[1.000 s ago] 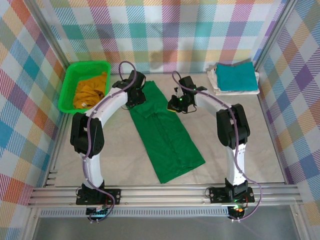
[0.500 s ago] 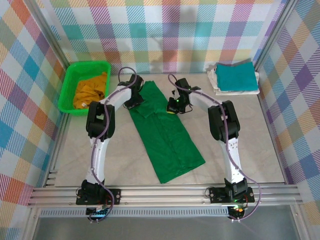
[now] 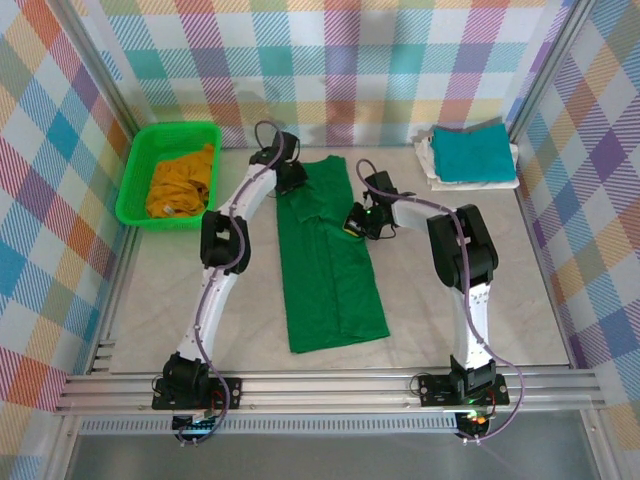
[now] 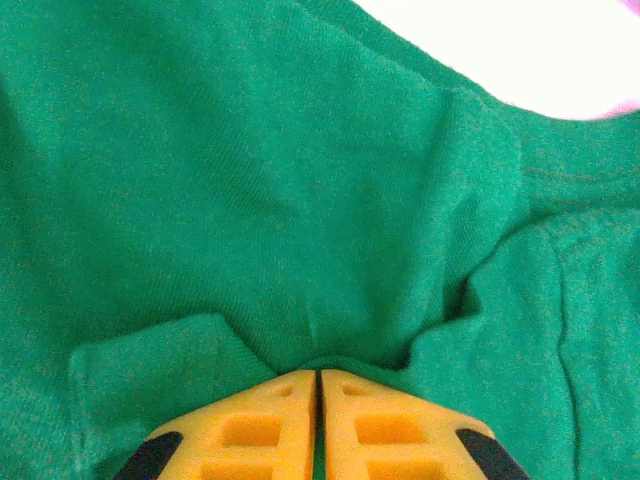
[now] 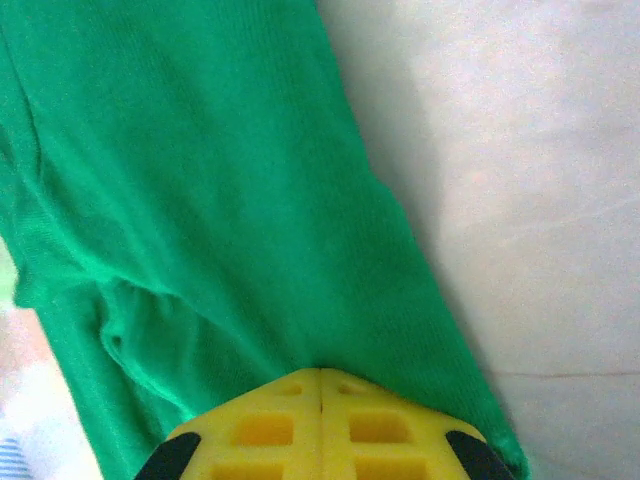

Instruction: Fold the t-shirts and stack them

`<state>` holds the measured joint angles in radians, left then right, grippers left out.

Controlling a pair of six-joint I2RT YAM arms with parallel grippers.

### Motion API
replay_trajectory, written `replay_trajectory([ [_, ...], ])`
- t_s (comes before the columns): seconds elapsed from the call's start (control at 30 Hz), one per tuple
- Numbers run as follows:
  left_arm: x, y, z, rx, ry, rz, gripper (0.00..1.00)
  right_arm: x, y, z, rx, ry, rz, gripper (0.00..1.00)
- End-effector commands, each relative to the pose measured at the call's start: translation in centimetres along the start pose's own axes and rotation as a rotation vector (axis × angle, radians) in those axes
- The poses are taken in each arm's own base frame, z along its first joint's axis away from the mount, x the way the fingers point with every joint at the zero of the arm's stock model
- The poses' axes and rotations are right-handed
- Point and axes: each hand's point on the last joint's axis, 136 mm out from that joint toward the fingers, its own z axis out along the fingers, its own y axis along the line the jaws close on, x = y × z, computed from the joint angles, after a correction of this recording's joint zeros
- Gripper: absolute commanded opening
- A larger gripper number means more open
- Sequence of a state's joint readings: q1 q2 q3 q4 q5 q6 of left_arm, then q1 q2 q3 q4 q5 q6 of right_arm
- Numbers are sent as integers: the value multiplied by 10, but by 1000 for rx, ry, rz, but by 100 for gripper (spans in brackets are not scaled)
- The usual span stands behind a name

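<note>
Low in each wrist view, left fingers [image 4: 303, 392] and right fingers [image 5: 310, 388] are closed, pinching the dark green cloth t-shirt [image 3: 325, 270].

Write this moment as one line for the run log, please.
dark green t-shirt: lying long and narrow | left gripper: shut on its far end | right gripper: shut on its right edge

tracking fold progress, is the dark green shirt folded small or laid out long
Laid out long: the dark green shirt lies on the table as a narrow strip, left gripper and right gripper pinching near its far end.
</note>
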<state>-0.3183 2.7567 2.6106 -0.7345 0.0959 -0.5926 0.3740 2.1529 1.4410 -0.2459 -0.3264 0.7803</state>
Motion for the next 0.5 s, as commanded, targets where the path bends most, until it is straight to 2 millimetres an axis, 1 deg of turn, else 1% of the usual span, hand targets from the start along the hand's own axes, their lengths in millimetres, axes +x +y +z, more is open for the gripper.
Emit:
replay_trajectory([
  [0.0,44,-18,34,90,115,60,13,-12,-31,4,57,-35,149,0],
  [0.07,33,-24,31,107,72,67,15,-19,-29,6,68,-35,140,0],
  [0.13,16,-32,22,130,19,82,28,-25,-28,7,71,-40,144,0],
  [0.2,-11,-36,3,129,-63,92,28,-29,-28,9,66,-53,152,0],
  [0.27,-41,-42,-24,142,-143,88,31,-32,-25,8,56,-55,158,0],
  [0.3,-58,-46,-42,156,-186,90,35,-32,-23,6,51,-55,161,0],
  [0.33,-70,-48,-58,158,-223,92,36,-32,-20,3,45,-55,159,0],
  [0.37,-84,-50,-78,158,-266,97,36,-32,-17,-2,38,-55,156,0],
  [0.43,-104,-53,-114,141,-340,109,36,-27,-11,-15,28,-60,145,0],
  [0.47,-109,-54,-128,130,-359,116,36,-24,-8,-21,21,-63,138,0],
])
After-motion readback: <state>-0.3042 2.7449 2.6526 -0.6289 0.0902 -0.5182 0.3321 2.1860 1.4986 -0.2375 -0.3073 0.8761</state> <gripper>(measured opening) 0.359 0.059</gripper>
